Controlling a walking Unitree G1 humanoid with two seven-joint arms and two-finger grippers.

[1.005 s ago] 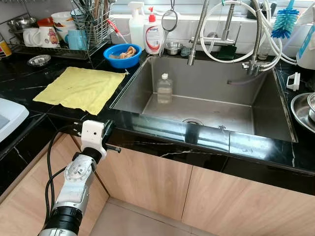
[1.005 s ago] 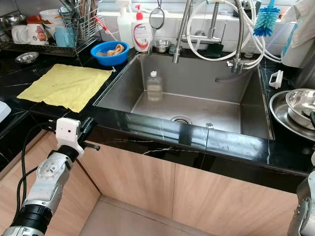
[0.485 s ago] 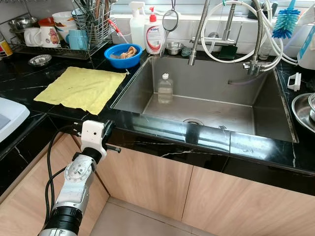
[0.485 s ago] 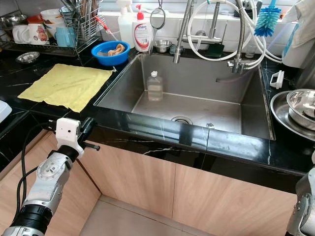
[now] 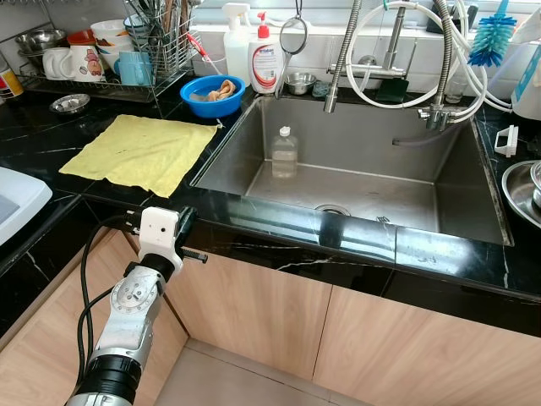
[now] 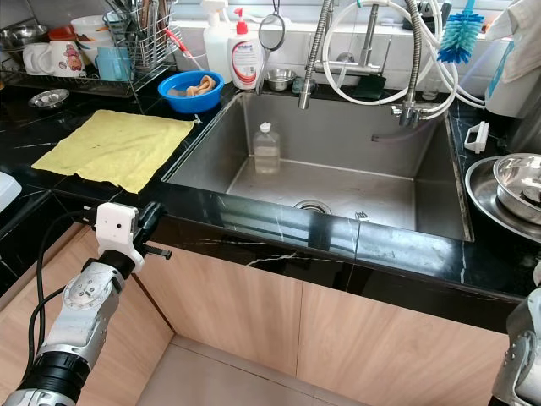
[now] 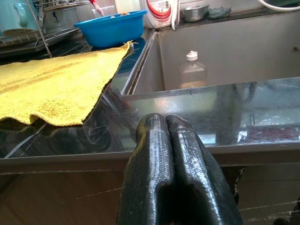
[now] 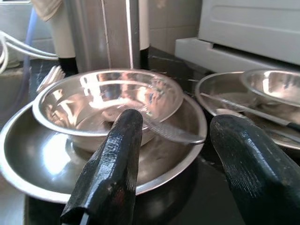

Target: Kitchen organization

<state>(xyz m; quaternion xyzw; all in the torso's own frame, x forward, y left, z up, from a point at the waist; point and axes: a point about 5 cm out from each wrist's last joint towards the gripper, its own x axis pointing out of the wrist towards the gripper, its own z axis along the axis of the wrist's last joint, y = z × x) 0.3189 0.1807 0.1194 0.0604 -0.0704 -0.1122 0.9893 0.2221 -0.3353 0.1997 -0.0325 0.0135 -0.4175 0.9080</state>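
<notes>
Left hand (image 7: 169, 136) clenched on nothing, held at the bench (image 5: 279, 228) front edge, below the yellow cloth (image 5: 139, 150). Right hand (image 8: 176, 136) spread wide before a steel bowl (image 8: 105, 105) on a plate (image 8: 37, 164). A bottle (image 5: 283, 153) stands upright in the sink (image 5: 456, 190).

The left arm reaches up and forward, its tool (image 7: 169, 154) with both black fingers pressed together. The right tool (image 8: 180, 164) has its fingers (image 8: 110, 173) spread wide apart, gripping nothing.

A home kitchen: a deep stainless steel sink (image 5: 439, 190) set in a black marble countertop (image 5: 34, 144), a wire dish rack (image 5: 110, 80) with mugs, light wooden cabinet fronts (image 5: 254, 313) below.
</notes>
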